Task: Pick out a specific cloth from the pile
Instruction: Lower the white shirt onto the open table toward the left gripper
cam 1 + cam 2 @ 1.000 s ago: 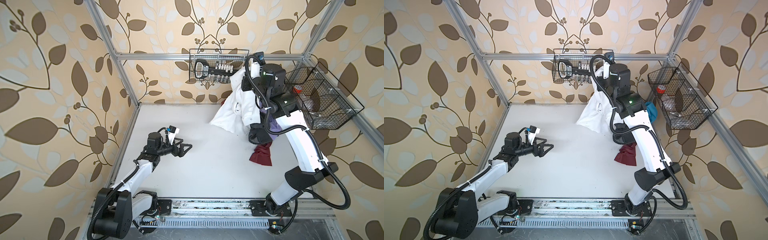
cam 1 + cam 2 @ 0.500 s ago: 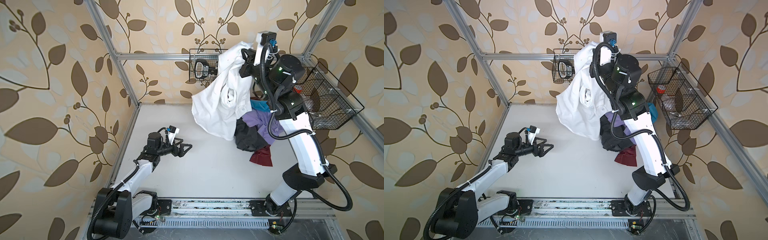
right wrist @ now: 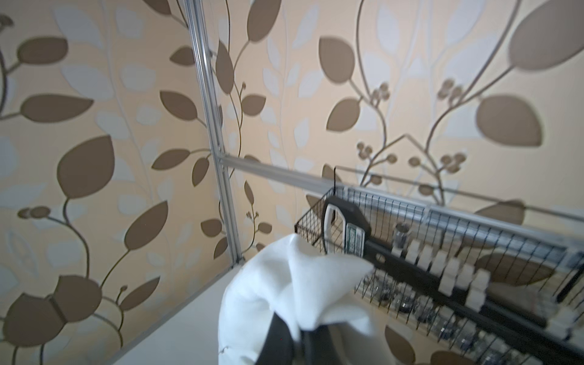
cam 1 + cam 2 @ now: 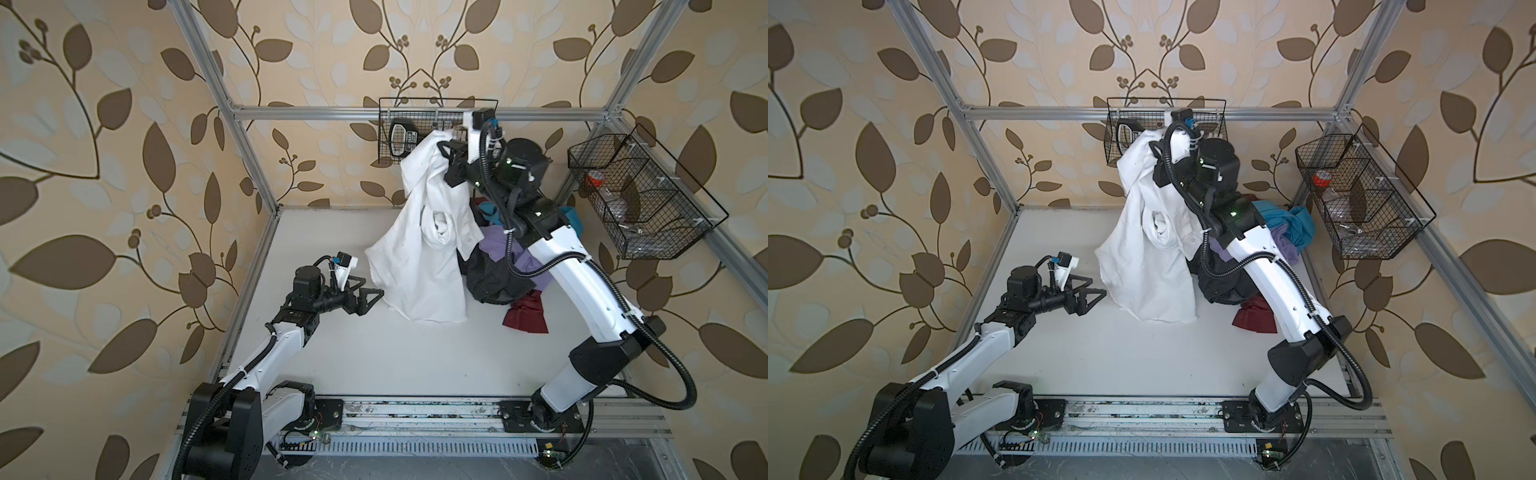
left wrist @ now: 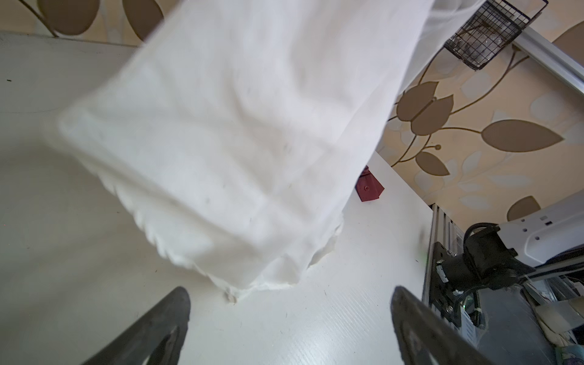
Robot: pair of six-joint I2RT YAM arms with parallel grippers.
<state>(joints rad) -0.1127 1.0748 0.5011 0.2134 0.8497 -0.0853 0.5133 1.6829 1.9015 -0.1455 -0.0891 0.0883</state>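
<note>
In both top views the right gripper (image 4: 444, 150) is clamping the top of the large, wrinkled white fabric garment (image 4: 419, 257), holding it raised above and just beside the heap (image 4: 1287, 224) of turquoise, lilac, maroon and dark grey garments. The left gripper (image 4: 368, 289) is waiting well apart from the heap, spread and empty.

In the left wrist view the garment is hanging before the parted fingers (image 5: 151, 328). Its hem is apparently brushing the white tabletop (image 5: 331, 316), though blur is leaving contact uncertain.

In the right wrist view the closed fingers (image 3: 282, 343) are pinching a white fold.

Extraction is looking largely done. Carrying the garment clear of the heap and setting it down are remaining.
</note>
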